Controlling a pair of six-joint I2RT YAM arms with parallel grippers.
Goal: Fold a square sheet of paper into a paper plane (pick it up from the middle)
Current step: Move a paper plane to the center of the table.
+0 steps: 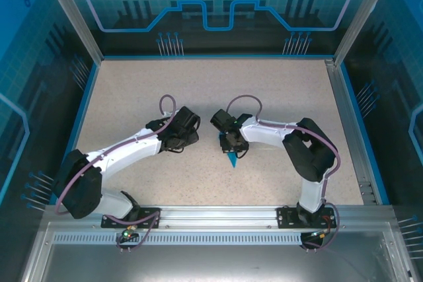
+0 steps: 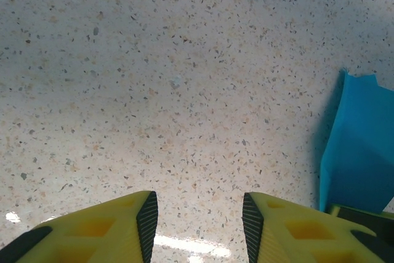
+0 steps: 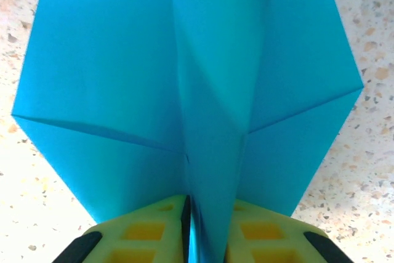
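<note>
The paper plane sits just right of centre on the speckled counter, between the opening fingers of the right claw. In the right wrist view the cyan paper covers most of the frame. A raised centre fold runs from the top edge down to the bottom, and a flat wing spreads to each side, each wing marked by a slanting crease. The right claw is opening around that centre fold at the bottom of the frame, its yellow fingers one on each side with only the fold between them.

From the top camera, only a small cyan tip shows below the dark head of the right arm, near the middle of the frame. The right arm bends in from the lower right.

The left claw is apart, with a clear gap of bare counter between its two yellow tips along the bottom edge of the left wrist view. It grips nothing. At the right edge of that view an edge of the blue paper stands up from the counter, well to the side of the gap. From above, the left arm reaches in from the lower left. Its head lies just left of the right arm's head, the two near each other but not touching.
</note>
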